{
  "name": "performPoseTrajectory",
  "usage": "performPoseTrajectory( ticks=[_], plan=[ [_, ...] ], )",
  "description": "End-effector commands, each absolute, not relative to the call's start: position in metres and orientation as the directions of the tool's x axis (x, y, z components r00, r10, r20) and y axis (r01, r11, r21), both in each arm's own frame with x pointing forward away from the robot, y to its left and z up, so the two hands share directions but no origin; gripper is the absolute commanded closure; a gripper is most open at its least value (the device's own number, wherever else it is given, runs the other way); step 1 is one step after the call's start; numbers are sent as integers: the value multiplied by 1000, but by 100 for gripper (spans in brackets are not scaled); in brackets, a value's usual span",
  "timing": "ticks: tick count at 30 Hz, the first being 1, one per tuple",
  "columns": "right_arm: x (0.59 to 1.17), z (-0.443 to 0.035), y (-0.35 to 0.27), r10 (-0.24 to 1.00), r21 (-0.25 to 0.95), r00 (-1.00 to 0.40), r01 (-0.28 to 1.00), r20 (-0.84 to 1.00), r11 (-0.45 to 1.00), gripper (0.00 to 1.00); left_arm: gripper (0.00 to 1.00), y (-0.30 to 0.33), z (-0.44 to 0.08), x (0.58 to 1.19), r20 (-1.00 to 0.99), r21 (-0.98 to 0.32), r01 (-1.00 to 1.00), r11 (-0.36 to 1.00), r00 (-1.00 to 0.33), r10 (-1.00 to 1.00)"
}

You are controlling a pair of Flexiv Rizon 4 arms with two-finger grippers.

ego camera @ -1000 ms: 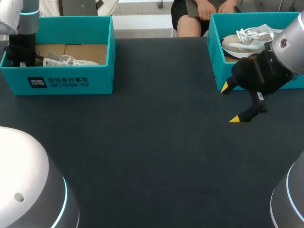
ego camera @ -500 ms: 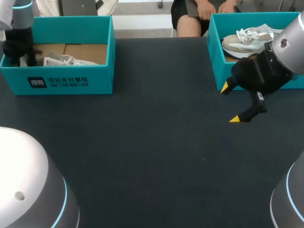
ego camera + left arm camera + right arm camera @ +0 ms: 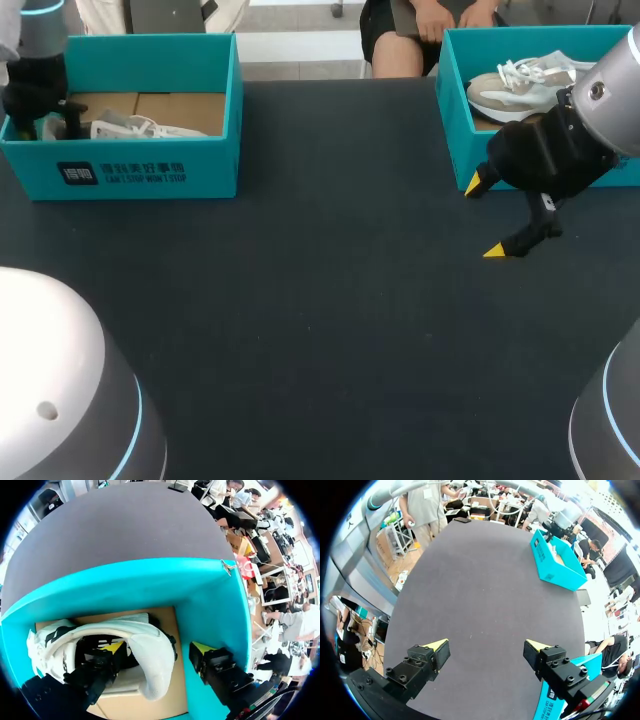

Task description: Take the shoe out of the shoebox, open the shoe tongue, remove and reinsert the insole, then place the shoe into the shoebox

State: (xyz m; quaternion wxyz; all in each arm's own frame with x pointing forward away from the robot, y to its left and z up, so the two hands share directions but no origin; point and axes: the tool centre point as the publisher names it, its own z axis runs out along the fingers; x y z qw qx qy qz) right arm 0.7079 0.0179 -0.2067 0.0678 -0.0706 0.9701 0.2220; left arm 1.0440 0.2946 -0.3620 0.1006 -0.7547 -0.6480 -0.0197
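- At the far L corner of the table [image 3: 320, 300] stands the teal L shoebox [image 3: 150, 172], top open, w/ the white shoe [image 3: 140, 128] lying inside on the cardboard floor
- L gripper [image 3: 50, 118] is down inside that box at its outer end, over one end of the shoe; its arm comes in from the L edge
- L wrist view: L gripper [image 3: 159, 649] has its fingers spread wide. One yellow tip sits in the dark opening of the white shoe [image 3: 142, 642], the other is outside the shoe, just beside the inner wall of the L shoebox [image 3: 150, 585]
- shoe's white side lies btw the two fingers, but a strip of cardboard shows btw the outer finger and the shoe, so it isn't clamped
- can't tell whether the inner finger touches the lining
- Far R corner: R shoebox [image 3: 452, 110], also teal, w/ a grey-white sneaker [image 3: 520, 85] inside, laces up
- R gripper [image 3: 485, 218] hangs over bare table just in front of the R shoebox, near the box corner facing the table's middle. Fingers wide apart, holding nothing; one tip is close to the box's front wall, the other further out over the table
- R wrist view: R gripper [image 3: 486, 646] shows both yellow tips w/ dark tabletop [image 3: 480, 580] btw them; L shoebox [image 3: 555, 565] sits well ahead across the table
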Motion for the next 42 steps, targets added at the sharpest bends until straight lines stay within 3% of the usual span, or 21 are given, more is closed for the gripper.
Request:
performPoseTrajectory(
  ticks=[1,8,9,10,12,18,31,36,42],
  plan=[
    [708,-207,19,-106,419,-981,-166,-163,893,0,0,300,-356,1039,149,-112,983,-143,159,976],
    [708,-207,19,-106,419,-981,-166,-163,893,0,1,300,-337,1041,114,-72,987,-144,152,982],
    [708,-207,19,-106,419,-981,-166,-163,893,0,24,300,-335,1042,112,-68,987,-144,151,982],
    [708,-207,19,-106,419,-981,-166,-163,893,0,29,299,-334,1042,113,-66,987,-144,151,982],
    [708,-207,19,-106,419,-981,-166,-163,893,0,26,299,-330,1042,114,-59,988,-146,152,982],
    [708,-207,19,-106,419,-981,-166,-163,893,0,33,298,-316,1040,102,-32,987,-156,159,982],
    [708,-207,19,-106,419,-981,-166,-163,893,0,22,311,-234,1034,-20,98,984,-146,148,989],
    [708,-207,19,-106,419,-981,-166,-163,893,0,17,322,-210,1031,-43,93,987,-127,132,990],
    [708,-207,19,-106,419,-981,-166,-163,893,0,1,317,-199,1018,-79,65,986,-157,162,984]
  ],
)
